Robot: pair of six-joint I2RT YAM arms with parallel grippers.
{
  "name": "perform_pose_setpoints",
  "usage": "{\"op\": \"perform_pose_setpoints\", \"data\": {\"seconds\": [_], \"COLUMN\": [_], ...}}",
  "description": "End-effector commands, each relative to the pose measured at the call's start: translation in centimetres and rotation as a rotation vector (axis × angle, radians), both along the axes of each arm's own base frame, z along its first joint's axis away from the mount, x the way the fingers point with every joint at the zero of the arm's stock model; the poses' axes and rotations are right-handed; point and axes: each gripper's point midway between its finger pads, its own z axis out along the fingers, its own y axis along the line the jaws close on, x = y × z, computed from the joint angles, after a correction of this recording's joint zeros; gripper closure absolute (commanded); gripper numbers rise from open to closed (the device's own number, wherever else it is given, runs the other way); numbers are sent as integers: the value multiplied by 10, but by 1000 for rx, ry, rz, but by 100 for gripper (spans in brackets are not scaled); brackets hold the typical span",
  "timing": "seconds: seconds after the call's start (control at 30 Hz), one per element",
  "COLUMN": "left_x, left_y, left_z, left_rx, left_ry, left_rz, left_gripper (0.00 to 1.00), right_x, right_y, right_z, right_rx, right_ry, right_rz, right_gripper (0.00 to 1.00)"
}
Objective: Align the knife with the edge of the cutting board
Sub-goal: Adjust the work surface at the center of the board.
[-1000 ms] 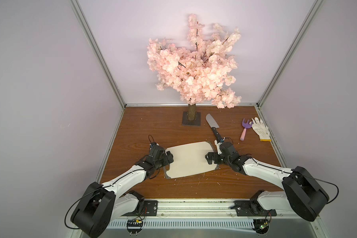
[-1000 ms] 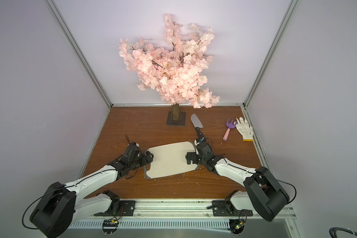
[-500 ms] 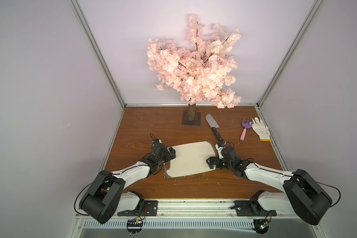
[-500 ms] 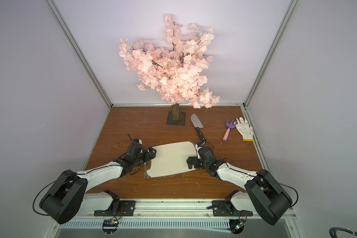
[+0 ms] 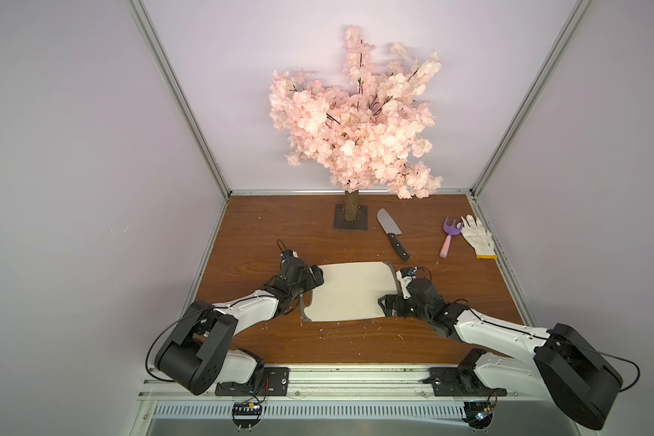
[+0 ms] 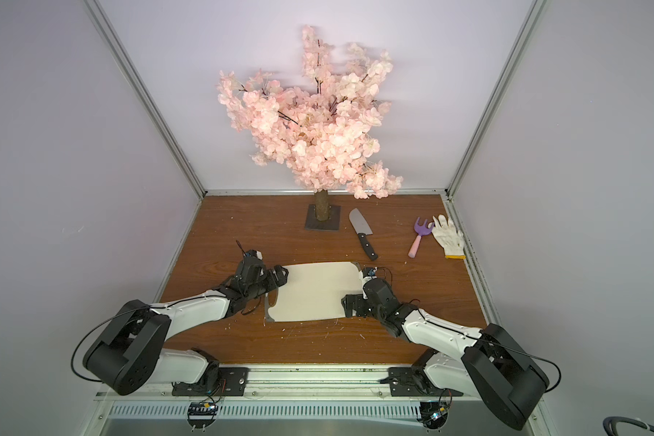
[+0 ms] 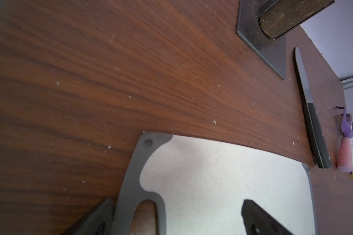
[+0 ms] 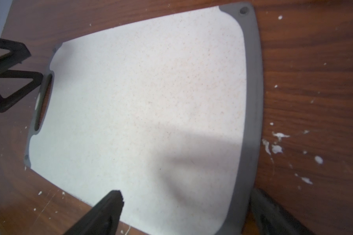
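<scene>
- A wooden tabletop (image 5: 280,234) carried the cutting board (image 5: 350,292).
- The knife (image 5: 392,236) lay just beyond its far right corner.
- The left gripper (image 7: 177,201) and right gripper (image 8: 185,192) gaped wide at its opposite ends.

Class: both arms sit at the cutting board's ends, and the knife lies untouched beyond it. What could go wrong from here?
1. The left gripper and right gripper stand open astride the short ends of the cutting board; any sweep may shove the board.
2. The knife lies flat and slanted beyond the board's far corner; a poor pinch may spin it toward the tree base.
</scene>
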Motion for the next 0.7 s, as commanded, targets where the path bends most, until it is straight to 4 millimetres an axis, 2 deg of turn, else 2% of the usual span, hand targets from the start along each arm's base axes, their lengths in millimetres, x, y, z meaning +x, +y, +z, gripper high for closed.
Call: {"op": "perform_pose_setpoints", "data": {"seconds": [0.0, 0.67], "left_x": [-34, -30], "left_y": [8, 7], "left_z": [-44, -46], "left_rx": [38, 50], "left_ry": [187, 192], "left_rz": [-23, -25], "left_gripper": [0, 0], "right_x": [-11, -16], "right_y": [0, -4], "right_z": [-4, -10], "right_rx": [15, -4], "right_ry": [39, 49], "right_rz": [3, 2], "right_gripper": [1, 0]}}
